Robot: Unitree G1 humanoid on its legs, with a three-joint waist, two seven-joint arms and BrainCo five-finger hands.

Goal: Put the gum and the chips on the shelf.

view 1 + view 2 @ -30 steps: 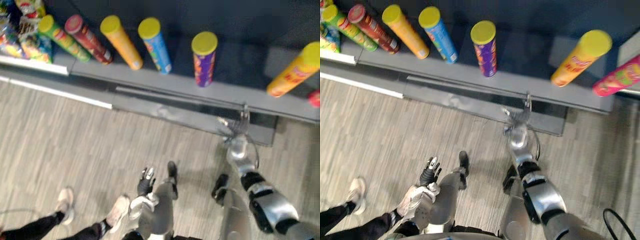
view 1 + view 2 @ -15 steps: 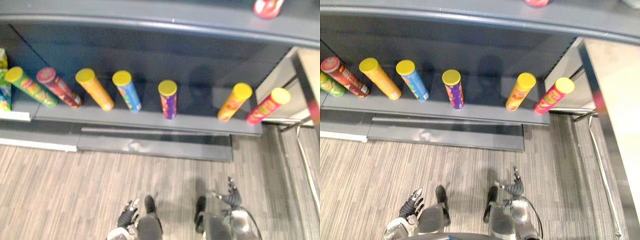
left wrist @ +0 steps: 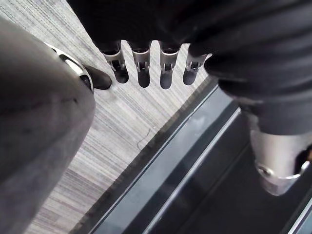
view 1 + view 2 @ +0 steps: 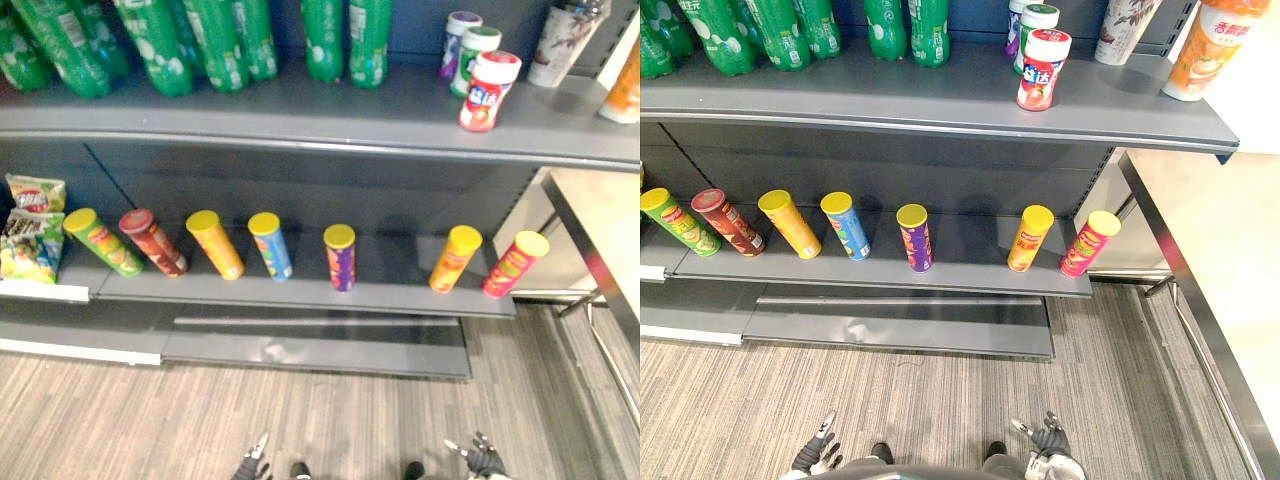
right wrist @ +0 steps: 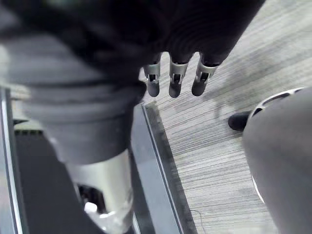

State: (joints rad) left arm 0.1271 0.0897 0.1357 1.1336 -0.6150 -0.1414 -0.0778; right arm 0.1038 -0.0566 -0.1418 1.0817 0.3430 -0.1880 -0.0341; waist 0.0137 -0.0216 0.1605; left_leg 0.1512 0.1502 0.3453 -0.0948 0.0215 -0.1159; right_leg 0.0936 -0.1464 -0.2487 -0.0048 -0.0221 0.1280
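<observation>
The left hand (image 4: 815, 457) at 7 o'clock and the right hand (image 4: 1049, 438) at 5 o'clock hung empty, fingers straight. A red-and-white plastic gum bottle (image 4: 1042, 68) stood at 1 o'clock on the upper grey metal shelf (image 4: 890, 100). Tall cylindrical chip tubes (image 4: 914, 237) lined the lower shelf (image 4: 970, 280) at 12 o'clock.

Bright, even light from overhead; the lower shelf (image 4: 970, 262) sits in shadow, and glare streaks the plinth (image 4: 855, 328).

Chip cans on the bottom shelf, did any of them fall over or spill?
No. All seven chip cans stand upright in a row on the shelf, lids on, nothing spilled. Only oddity: a wider gap between the purple can and the orange can right of it.
</observation>
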